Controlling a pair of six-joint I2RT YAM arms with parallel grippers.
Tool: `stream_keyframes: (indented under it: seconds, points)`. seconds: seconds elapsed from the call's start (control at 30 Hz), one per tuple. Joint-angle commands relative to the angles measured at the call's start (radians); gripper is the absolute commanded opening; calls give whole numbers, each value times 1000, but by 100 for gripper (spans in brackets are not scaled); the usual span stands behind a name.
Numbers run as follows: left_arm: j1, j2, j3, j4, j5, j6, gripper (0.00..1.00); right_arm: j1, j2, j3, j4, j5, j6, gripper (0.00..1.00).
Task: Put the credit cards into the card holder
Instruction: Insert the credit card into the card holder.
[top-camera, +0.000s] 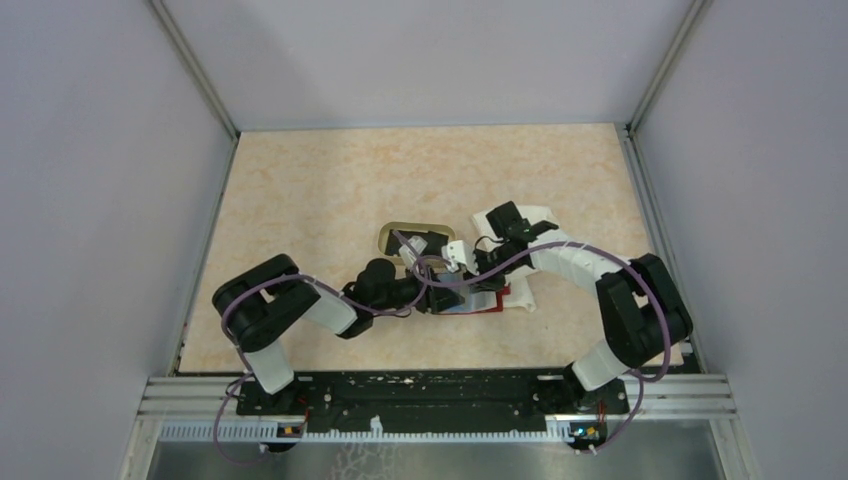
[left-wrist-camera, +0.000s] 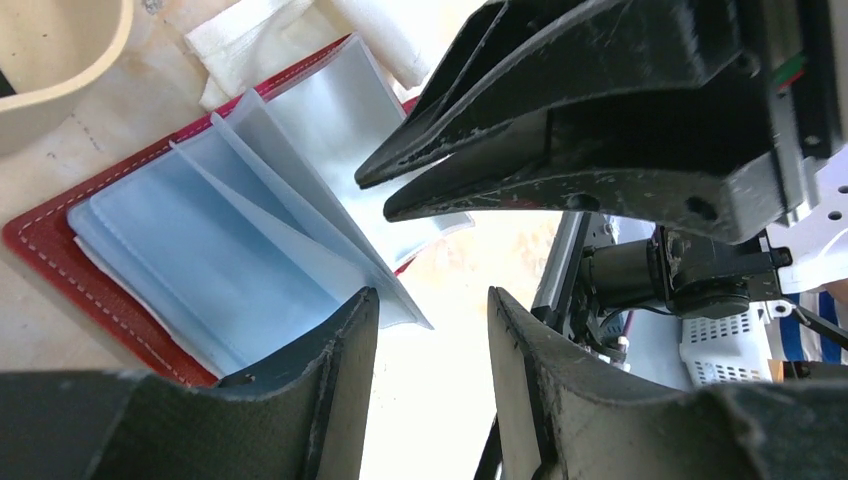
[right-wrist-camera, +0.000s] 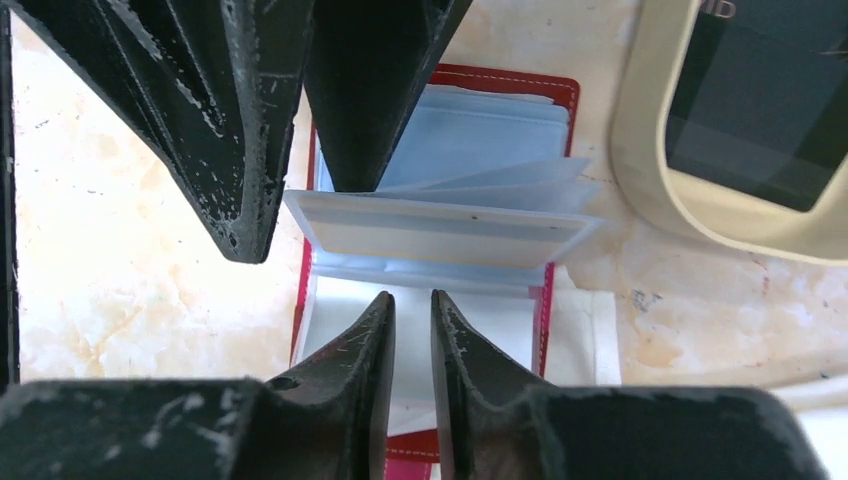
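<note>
Red and leather-like, the card holder (right-wrist-camera: 505, 78) lies opened flat on the beige bench (top-camera: 300, 190). Seen from above, it sits close by the 5 o'clock side of the tan tray (right-wrist-camera: 640, 160). I cannot tell whether the two touch.

The holder's clear bluish sleeves (right-wrist-camera: 440, 235) are fanned up from the spine. A few leaves are lifted and the others lie flat against the red cover. A white cloth (right-wrist-camera: 585, 345) lies partly under the holder and sticks out on its 3 o'clock side.

Both claws hang right over the open holder, tips pointed toward each other.
- **Left claw:** The left claw (left-wrist-camera: 432, 300) reaches in from about 9 o'clock. Its two fingers are a fair way apart and grip nothing. One finger (right-wrist-camera: 350, 150) ends over the flat page beside the fanned leaves, though I cannot tell if it presses down.
- **Right claw:** The right claw (right-wrist-camera: 412, 300) comes in from about 2 o'clock. It is drawn narrow, with only a slit between its fingers, and its tips sit over the flat whitish page beside the raised sleeves. I cannot make out whether a leaf is caught in that slit.

A black card (right-wrist-camera: 760, 100) lies flat inside the tray, apart from the holder.
</note>
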Motion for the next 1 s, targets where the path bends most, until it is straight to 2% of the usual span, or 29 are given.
stream_keyframes:
  seconds: [0.0,0.17,0.33,0.47,0.7,0.97]
  points:
    - [-1,34,42,37,42,-8,51,-58,-59,46,-23,-112,13,24]
    - [-1,70,86,38,72,-9,51,-114,-54,63,39,-128,184,39]
    - [-1,118,118,62,107,-25,51,-172,8,113,31,-185,327,42]
    - [-1,137,124,78,115,-34,51,-207,59,148,-2,-237,406,48]
    - [-1,120,101,75,91,-26,51,-206,141,178,-45,-238,431,47]
    - [-1,19,18,75,51,17,51,-208,95,194,-76,-178,391,45]
